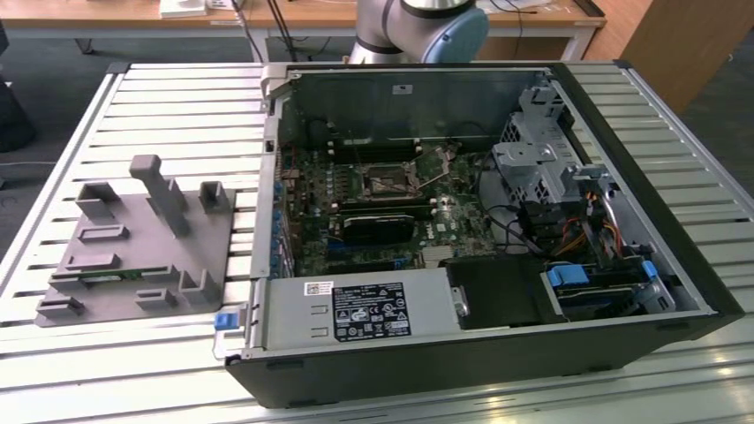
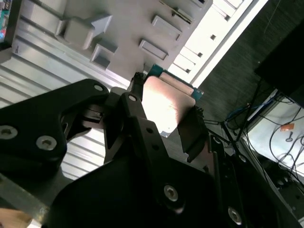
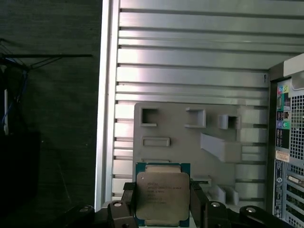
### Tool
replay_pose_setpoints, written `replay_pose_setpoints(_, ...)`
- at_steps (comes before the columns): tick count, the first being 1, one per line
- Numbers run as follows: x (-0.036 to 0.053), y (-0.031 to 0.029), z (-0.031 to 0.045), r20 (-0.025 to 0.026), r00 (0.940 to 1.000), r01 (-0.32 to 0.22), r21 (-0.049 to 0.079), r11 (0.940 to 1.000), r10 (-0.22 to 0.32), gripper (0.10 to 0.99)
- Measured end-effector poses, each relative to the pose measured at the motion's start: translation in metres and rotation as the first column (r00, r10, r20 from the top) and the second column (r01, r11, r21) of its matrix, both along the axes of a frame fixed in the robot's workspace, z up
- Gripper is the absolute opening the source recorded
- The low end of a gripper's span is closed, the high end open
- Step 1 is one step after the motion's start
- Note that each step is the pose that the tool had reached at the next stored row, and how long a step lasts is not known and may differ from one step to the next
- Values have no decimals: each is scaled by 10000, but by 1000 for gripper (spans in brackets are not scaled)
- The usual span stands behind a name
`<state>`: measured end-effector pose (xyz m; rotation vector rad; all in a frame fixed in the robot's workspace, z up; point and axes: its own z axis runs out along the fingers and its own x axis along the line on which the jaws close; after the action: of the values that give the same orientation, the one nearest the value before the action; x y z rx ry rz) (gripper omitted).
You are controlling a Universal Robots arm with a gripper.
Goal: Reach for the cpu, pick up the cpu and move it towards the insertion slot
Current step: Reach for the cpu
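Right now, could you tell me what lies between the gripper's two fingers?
The cpu alone sits in the gripper, clamped by its opposite edges; both wrist views show it.

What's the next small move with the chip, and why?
Probably carry it across toward the open case. The pincer is shut on the chip, which hangs above the grey tray, outside the case; the socket sits inside it.

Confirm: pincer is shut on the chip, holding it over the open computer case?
Wrong on the place. The pincer is shut on the chip, but holds it over the grey tray on the slatted table, beside the computer case; the first wrist view shows it.
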<state>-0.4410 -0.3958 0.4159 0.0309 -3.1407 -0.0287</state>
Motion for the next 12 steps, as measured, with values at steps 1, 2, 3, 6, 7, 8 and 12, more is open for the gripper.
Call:
replay_pose_setpoints(1, 23, 0, 1, 0, 10000, 0, 0, 10000, 0, 541)
replay_pose_setpoints(2, 49, 0, 1, -1, 10000, 0, -1, 10000, 0, 541)
replay_pose_setpoints(3, 76, 0, 0, 0, 10000, 0, 0, 10000, 0, 541)
replay_pose_setpoints(6, 145, 0, 0, -2, 10000, 0, 0, 10000, 0, 541)
replay_pose_setpoints(7, 164, 0, 1, -3, 10000, 0, -1, 10000, 0, 541)
replay_pose_setpoints(8, 181, 0, 0, -2, 10000, 0, 0, 10000, 0, 541)
replay_pose_setpoints(12, 235, 0, 0, -2, 10000, 0, 0, 10000, 0, 541)
